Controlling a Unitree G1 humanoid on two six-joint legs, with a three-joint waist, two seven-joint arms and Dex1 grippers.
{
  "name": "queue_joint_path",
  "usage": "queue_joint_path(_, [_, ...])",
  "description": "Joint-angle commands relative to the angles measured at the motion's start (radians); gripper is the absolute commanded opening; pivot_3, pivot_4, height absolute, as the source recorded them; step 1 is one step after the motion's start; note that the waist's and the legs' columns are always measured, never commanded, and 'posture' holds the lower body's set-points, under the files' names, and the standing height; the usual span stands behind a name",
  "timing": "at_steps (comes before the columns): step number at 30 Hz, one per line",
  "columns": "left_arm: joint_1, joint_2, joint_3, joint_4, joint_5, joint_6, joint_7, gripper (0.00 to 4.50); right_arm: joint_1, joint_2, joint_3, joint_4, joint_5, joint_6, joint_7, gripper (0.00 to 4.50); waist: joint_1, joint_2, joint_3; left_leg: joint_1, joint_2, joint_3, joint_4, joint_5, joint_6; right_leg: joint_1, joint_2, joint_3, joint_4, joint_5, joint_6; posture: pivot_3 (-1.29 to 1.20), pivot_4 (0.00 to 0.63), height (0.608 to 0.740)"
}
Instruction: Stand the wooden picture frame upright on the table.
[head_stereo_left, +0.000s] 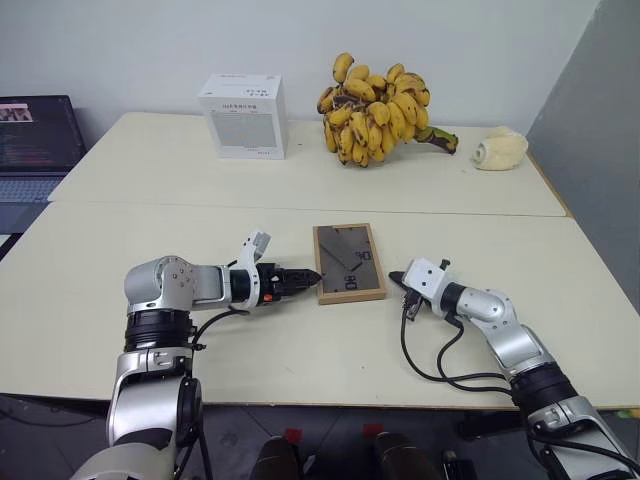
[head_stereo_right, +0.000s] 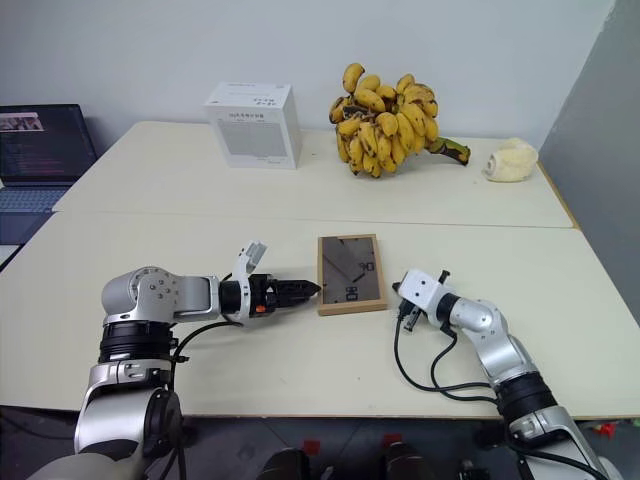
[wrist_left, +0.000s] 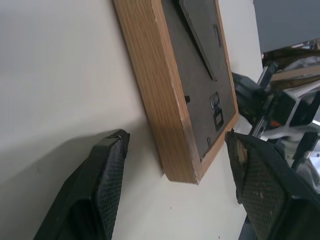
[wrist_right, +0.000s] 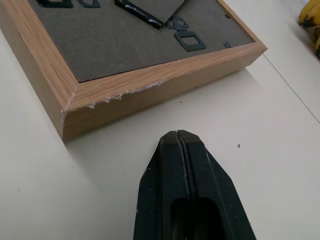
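The wooden picture frame (head_stereo_left: 349, 262) lies flat on the table (head_stereo_left: 120, 240), dark grey back up, with its stand folded down. My left gripper (head_stereo_left: 305, 278) comes in low from the left and is open. In the left wrist view its two fingers (wrist_left: 102, 185) straddle the frame's near left corner (wrist_left: 180, 150) without touching it. My right gripper (head_stereo_left: 397, 277) is shut and holds nothing. Its tip (wrist_right: 177, 135) rests just above the table, a short way from the frame's near right corner (wrist_right: 150, 95).
At the back of the table stand a white box (head_stereo_left: 243, 116), a big bunch of bananas (head_stereo_left: 378, 110) and a pale cream lump (head_stereo_left: 500, 150). A laptop (head_stereo_left: 35, 140) sits off the table's left side. A seam (head_stereo_left: 200, 206) crosses the table behind the frame.
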Motion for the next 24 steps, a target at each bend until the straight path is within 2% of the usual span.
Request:
queue_joint_path(1, [-0.028, -0.028, 0.021, 0.045, 0.004, -0.037, 0.019, 3.30, -0.011, 0.038, 0.021, -0.001, -0.018, -0.016, -0.024, 0.00, 0.000, 0.000, 0.000, 0.000, 0.000, 0.000, 0.000, 0.000, 0.000, 0.000, 0.000, 0.000, 0.000, 0.000, 0.000, 0.00, 0.150, 0.740])
queue_joint_path(16, [-0.067, -0.061, 0.034, 0.116, -0.015, -0.067, 0.020, 3.30, -0.006, 0.145, 0.041, -0.050, -0.029, 0.029, -0.065, 0.00, -0.001, 0.000, 0.000, 0.001, 0.000, -0.002, 0.000, 0.000, 0.000, 0.002, 0.000, -0.001, 0.000, 0.000, 0.000, 0.00, 0.150, 0.740])
queue_joint_path(24, [-0.070, -0.040, 0.031, 0.101, -0.038, -0.038, -0.023, 3.30, -0.021, 0.137, 0.027, 0.010, -0.037, 0.009, -0.082, 0.00, -0.002, 0.000, 0.000, 0.001, 0.000, -0.002, 0.000, 0.000, 0.000, 0.002, 0.000, -0.001, 0.000, 0.000, 0.000, 0.00, 0.150, 0.740])
